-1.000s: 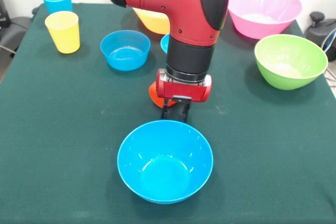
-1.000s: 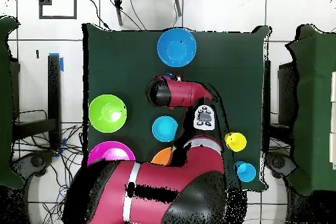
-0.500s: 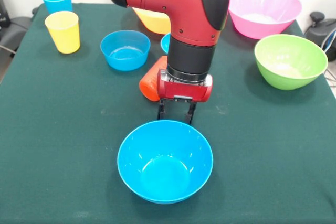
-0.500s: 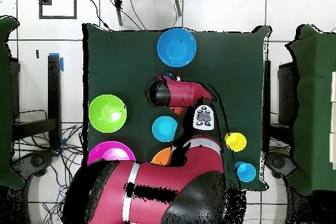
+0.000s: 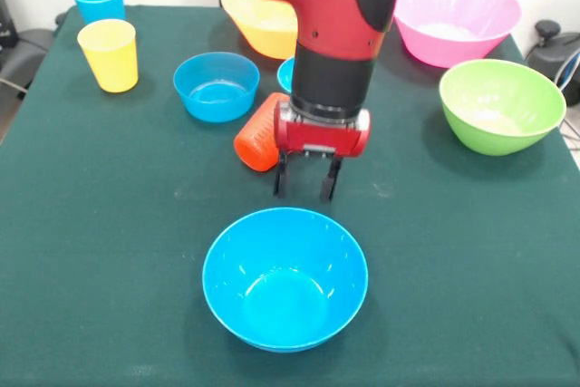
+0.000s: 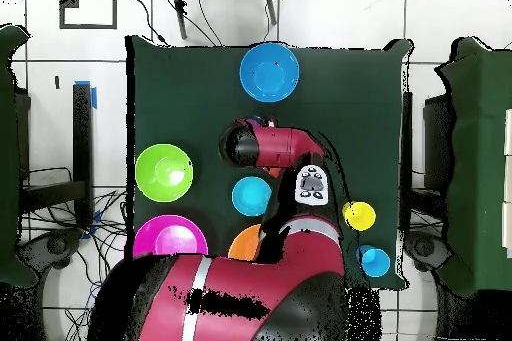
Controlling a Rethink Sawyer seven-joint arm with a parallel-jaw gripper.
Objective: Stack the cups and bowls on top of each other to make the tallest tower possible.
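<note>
A dark green cloth is covering the bench (image 5: 109, 224), with white floor tiles and cables lying around it. The hand (image 5: 305, 186) is hanging open and empty. The orange cup (image 5: 257, 133) is lying on its side just behind it; a blue bowl (image 5: 285, 276) is sitting in front.

Open cloth (image 5: 109, 224) left and right of the big blue bowl (image 5: 285, 278), clear for passage. Behind, crowded: orange cup (image 5: 257, 134) on its side, small blue bowl (image 5: 216, 85), yellow cup (image 5: 110, 54). Green bowl (image 5: 500, 104) blocking the right edge.
</note>
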